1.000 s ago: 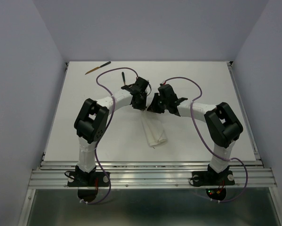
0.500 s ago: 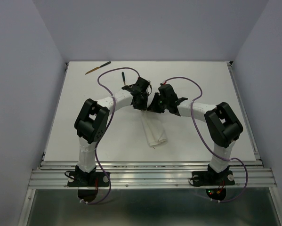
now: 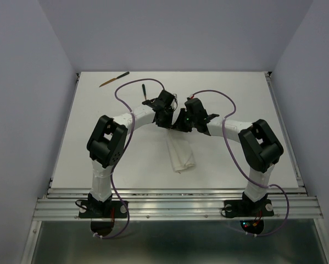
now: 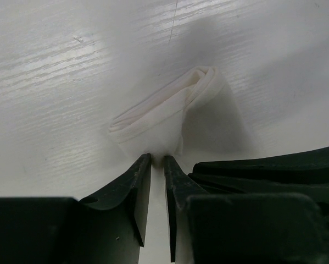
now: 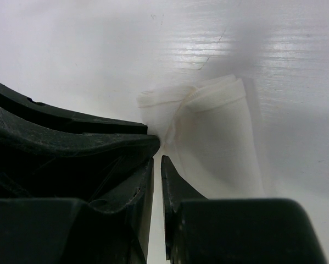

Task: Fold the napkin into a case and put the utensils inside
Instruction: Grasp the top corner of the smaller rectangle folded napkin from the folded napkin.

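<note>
Finding: the napkin (image 3: 180, 155) lies folded into a narrow strip at the centre of the worktop (image 3: 246, 165), its near end flat. At its far end the right end effector (image 5: 157, 159) is clenched on a raised cloth edge. The left end effector (image 4: 156, 159) stands nearly closed at the edge beside it; whether it grips cannot be told.

Risk: a thin pinch slips, or opposed pulling undoes the folds. The utensils (image 3: 113, 79) lie far left, well apart, and inserting one could snag the mouth.

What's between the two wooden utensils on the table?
Top view: only the left arm's purple cable crosses between the far utensil and the near utensil.
</note>
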Tool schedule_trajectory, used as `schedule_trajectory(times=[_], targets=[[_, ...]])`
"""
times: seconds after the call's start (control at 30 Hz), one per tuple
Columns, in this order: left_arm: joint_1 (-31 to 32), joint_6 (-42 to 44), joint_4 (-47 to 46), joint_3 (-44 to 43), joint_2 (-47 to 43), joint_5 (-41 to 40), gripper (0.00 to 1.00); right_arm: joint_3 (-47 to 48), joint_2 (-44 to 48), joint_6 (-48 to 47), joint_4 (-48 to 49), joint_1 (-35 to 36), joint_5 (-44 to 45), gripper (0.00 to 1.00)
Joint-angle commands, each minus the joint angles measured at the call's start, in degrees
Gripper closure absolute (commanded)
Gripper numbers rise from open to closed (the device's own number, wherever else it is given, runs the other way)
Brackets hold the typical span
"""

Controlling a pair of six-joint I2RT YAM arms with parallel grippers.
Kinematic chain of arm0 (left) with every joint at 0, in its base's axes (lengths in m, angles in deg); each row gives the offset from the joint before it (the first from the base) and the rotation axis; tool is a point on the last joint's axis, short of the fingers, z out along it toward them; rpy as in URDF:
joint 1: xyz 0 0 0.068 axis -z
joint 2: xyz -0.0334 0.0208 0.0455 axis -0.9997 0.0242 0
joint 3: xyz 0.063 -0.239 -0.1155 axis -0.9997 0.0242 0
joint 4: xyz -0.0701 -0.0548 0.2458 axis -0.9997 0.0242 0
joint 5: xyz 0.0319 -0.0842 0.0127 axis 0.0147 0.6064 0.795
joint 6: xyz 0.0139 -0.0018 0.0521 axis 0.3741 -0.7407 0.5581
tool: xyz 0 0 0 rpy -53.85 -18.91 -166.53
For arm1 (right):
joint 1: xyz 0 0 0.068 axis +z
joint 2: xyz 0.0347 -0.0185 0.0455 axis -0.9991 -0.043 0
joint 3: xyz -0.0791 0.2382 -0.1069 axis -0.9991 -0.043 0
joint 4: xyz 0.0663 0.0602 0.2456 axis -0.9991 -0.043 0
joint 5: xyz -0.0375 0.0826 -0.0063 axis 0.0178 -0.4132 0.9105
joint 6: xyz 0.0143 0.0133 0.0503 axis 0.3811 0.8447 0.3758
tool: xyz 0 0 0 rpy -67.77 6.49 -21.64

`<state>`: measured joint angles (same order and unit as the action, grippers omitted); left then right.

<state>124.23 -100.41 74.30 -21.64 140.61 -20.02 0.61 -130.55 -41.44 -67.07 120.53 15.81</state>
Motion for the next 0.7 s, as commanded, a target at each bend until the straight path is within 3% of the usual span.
schedule_trajectory(times=[0.0, 0.2, 0.4, 0.67], targets=[[0.51, 1.02, -0.52, 0.07, -3.31, 0.64, 0.73, 1.33, -0.58, 0.16, 2.53, -0.30, 0.23, 0.84], [0.60, 0.67, -0.78, 1.12, -5.42, -0.85, 0.76, 0.71, -0.66, 0.51, 2.53, -0.83, 1.37, 0.84], [0.60, 0.49, -0.69, 2.00, -6.13, -1.64, 0.65, 0.98, -1.98, 1.04, 2.45, -0.83, 2.25, 0.88], [1.73, 1.98, -0.43, 1.91, -5.95, -1.47, 0.65, 2.12, -3.74, 1.13, 2.45, -0.83, 2.16, 0.89]])
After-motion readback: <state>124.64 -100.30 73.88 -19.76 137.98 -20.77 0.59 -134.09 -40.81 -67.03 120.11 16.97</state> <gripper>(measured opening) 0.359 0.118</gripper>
